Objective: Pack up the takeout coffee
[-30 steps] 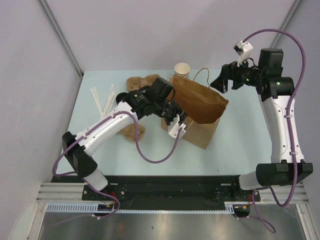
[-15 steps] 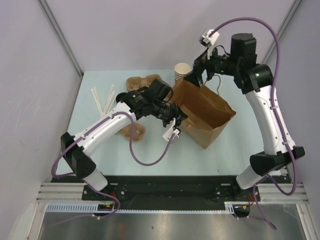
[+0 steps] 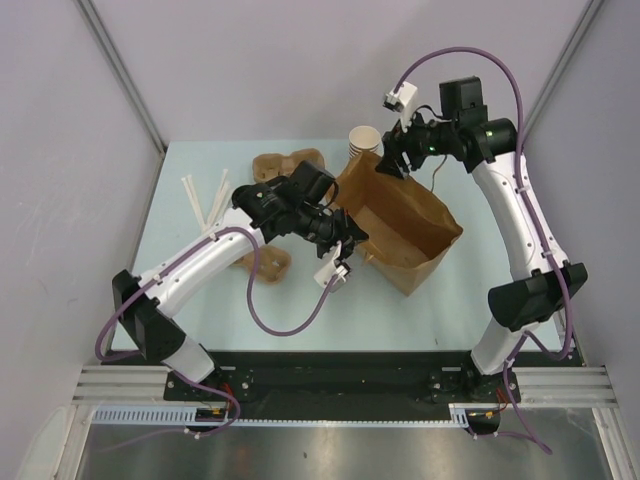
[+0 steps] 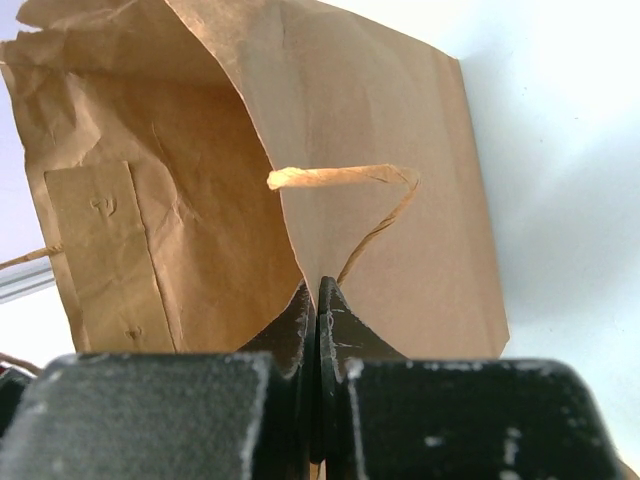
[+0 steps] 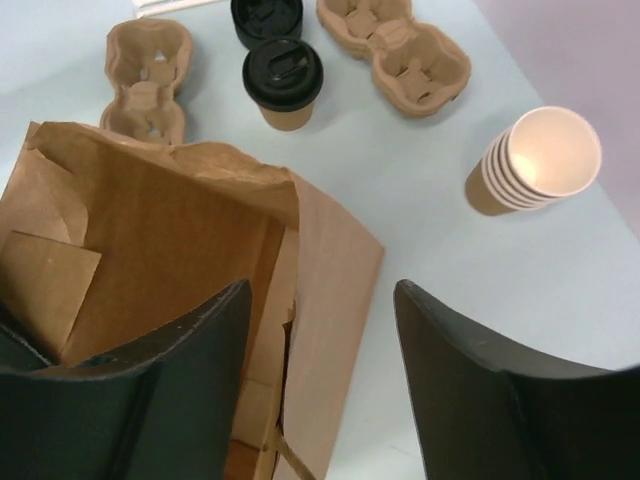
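1 left pincer (image 4: 318, 287) on bag (image 4: 430, 270) rim

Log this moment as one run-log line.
left hand: shut on paper bag rim | right hand: open, astride bag's far rim | takeout coffee: lidded, on table, outside bag

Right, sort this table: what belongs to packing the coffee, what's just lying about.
For the job: lidded coffee cup, paper bag.
Lying about: stack of lidless cups, loose black lid, pulp carrier, second carrier, white sticks.
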Controlling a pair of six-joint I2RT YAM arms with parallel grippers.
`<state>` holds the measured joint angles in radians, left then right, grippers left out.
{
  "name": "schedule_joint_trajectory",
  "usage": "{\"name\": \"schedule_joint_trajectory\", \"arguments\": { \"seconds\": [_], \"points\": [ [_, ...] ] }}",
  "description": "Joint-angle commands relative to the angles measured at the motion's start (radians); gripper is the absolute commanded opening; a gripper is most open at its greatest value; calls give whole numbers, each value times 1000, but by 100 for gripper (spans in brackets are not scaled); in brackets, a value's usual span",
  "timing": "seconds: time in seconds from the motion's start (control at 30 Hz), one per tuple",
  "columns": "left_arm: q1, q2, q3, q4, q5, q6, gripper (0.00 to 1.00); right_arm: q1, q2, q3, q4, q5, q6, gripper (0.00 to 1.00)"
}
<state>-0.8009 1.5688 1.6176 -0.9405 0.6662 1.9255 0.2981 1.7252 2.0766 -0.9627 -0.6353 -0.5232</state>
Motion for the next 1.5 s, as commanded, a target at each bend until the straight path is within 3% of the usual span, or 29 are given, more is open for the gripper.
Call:
{"name": "schedule_joint_trajectory", "arguments": {
  "seconds": [0.0,0.13,0.17,0.2,0.3,0.4,0.43,0.5,0.6,0.7,0.93,1.1,1.3,1.47],
  "points": [
    [11,-52,-10,-12,46,56,0,3,13,36,-63,-9,-52,61],
    [34,-65,-21,3,61,44,5,1,16,54,-123,-17,-51,34],
    [40,-69,-19,12,70,35,7,1,11,51,-129,-9,-17,10],
    [55,-72,-19,17,78,30,10,-2,8,48,-133,-3,8,0],
    [83,-93,-22,54,119,-9,24,-39,-12,30,-105,-7,154,0],
    [110,-139,-63,155,173,-115,60,-91,-33,-9,-45,-30,341,0],
    [117,-150,-76,190,188,-155,92,-103,-39,-22,-32,-43,383,0],
    [127,-188,-105,267,225,-250,100,-126,-59,-68,13,-69,489,0],
    [134,-234,-148,339,254,-334,100,-129,-91,-124,70,-63,563,0],
    [161,-283,-176,460,289,-521,100,-142,-111,-154,97,-38,663,0],
    [336,-322,-182,718,288,-1180,99,-269,-164,-305,211,-59,1027,0],
    [526,-277,-153,701,207,-1598,100,-272,-207,-360,219,-34,1143,0],
    [768,-214,-185,602,187,-1858,99,-278,-216,-381,185,8,1244,0],
    [932,-223,-298,503,148,-1881,94,-362,-217,-453,246,-66,1307,0]
  ]
}}
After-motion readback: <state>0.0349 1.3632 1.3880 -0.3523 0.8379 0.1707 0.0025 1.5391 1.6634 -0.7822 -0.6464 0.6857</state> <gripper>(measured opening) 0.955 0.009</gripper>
